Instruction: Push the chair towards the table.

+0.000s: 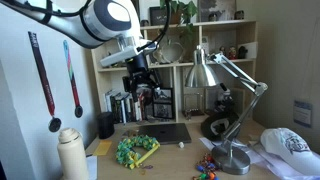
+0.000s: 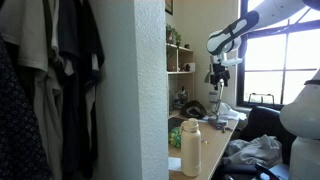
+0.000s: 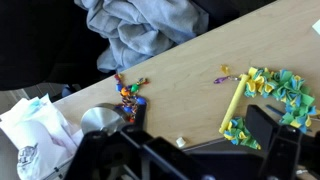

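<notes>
The table is a pale tan wooden desk top, seen in both exterior views. The chair is dark, stands at the table's edge and carries a heap of grey clothing; it also shows in an exterior view. My gripper is open and empty. It hangs high above the table top, over the desk's middle, well apart from the chair.
On the table lie a green-and-yellow toy, a small colourful beaded toy, a white cap, a silver desk lamp and a cream bottle. A bookshelf stands behind. Clothes hang by a wall.
</notes>
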`<state>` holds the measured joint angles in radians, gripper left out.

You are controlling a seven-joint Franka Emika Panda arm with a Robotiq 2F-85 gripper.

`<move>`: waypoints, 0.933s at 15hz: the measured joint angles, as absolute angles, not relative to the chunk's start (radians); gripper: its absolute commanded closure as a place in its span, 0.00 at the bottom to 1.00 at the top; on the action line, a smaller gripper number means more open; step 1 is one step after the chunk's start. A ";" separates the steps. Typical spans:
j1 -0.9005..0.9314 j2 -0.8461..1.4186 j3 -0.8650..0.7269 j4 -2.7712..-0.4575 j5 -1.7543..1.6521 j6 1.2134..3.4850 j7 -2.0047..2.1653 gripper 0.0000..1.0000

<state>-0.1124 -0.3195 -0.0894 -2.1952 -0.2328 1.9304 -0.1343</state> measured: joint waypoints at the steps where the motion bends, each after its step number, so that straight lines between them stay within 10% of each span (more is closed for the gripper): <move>1: -0.112 -0.319 -0.089 -2.195 -0.233 1.930 -0.134 0.00; 14: -0.228 -0.129 -0.283 -2.103 -0.226 1.994 -0.127 0.00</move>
